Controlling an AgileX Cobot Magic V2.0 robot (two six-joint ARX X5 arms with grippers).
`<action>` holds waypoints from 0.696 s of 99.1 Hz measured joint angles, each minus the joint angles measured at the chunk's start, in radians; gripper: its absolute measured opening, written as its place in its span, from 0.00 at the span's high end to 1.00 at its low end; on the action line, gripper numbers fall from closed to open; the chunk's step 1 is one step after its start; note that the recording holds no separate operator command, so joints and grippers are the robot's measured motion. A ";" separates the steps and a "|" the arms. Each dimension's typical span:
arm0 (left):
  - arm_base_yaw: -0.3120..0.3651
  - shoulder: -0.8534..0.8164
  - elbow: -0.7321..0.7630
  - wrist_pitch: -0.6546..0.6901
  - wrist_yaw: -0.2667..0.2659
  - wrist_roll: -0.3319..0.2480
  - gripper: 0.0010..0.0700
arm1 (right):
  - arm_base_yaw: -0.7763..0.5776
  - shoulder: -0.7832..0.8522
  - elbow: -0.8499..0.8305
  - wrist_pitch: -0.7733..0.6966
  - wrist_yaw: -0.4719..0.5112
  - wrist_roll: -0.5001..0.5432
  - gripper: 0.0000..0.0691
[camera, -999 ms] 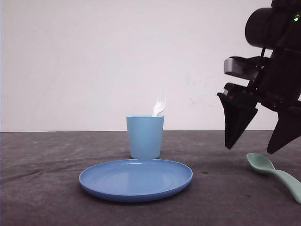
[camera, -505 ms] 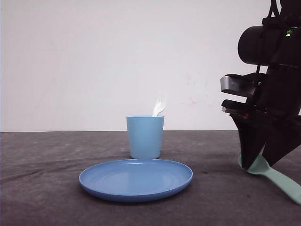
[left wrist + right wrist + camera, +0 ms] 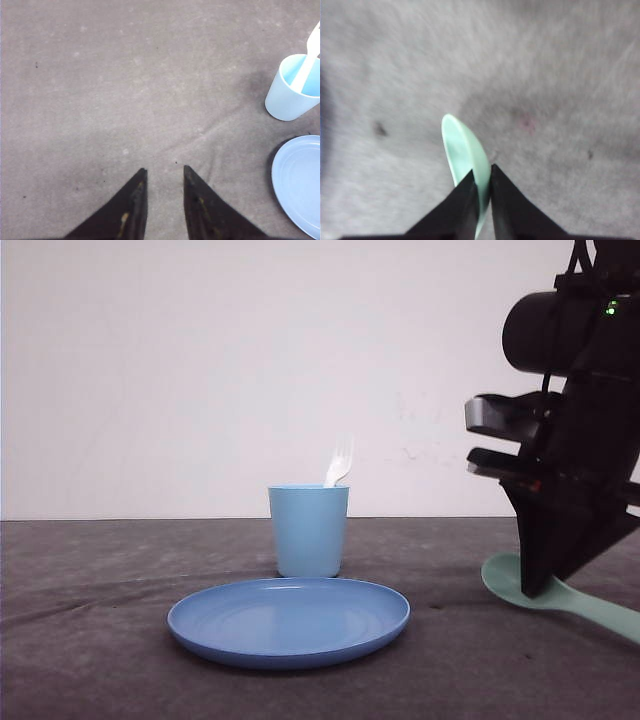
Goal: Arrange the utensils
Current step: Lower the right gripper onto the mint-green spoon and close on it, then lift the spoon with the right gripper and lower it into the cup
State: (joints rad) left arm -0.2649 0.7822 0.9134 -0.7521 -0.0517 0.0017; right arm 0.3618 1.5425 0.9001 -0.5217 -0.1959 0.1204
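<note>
In the front view the right gripper (image 3: pixel 537 588) stands low at the table (image 3: pixel 90 620), its dark fingers (image 3: pixel 548 540) drawn together into one wedge whose tips meet the mint-green spoon (image 3: pixel 560 598) where the bowl joins the handle; the bowl juts out to one side of the tips and the handle runs away on the other side toward the edge of the frame. Well apart from those fingers stands the light blue cup (image 3: pixel 309 530) with the white fork (image 3: pixel 339 462) upright in it, tines above the rim, and the round blue plate (image 3: pixel 288 620) lies just in front of the cup. In the left wrist view the left gripper (image 3: pixel 163 175) hangs over bare grey cloth, its two fingers (image 3: pixel 136 200) parted by a narrow gap and holding nothing; the cup (image 3: pixel 292 90) with the fork (image 3: pixel 307 62) leaning inside and the edge of the plate (image 3: pixel 297 182) lie well off to one side of them. In the right wrist view, which is blurred, the right gripper (image 3: pixel 482 186) has its fingers (image 3: pixel 460 205) nearly closed, pinching the spoon (image 3: pixel 462 150) between them, with the oval bowl reaching out beyond the tips over the cloth.
</note>
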 joint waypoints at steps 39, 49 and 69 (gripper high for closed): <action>0.000 0.000 0.000 0.008 0.000 0.005 0.84 | 0.066 -0.089 0.206 0.235 -0.150 0.001 0.96; 0.000 0.000 0.000 0.008 0.000 0.005 0.84 | 0.091 -0.088 0.206 0.369 -0.148 0.001 0.96; 0.000 0.000 0.000 0.008 0.000 0.005 0.84 | 0.142 -0.066 0.206 0.669 -0.141 -0.005 0.96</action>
State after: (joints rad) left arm -0.2649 0.7822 0.9134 -0.7437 -0.0517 0.0071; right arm 0.5034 1.4765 1.1061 0.1471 -0.3370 0.1154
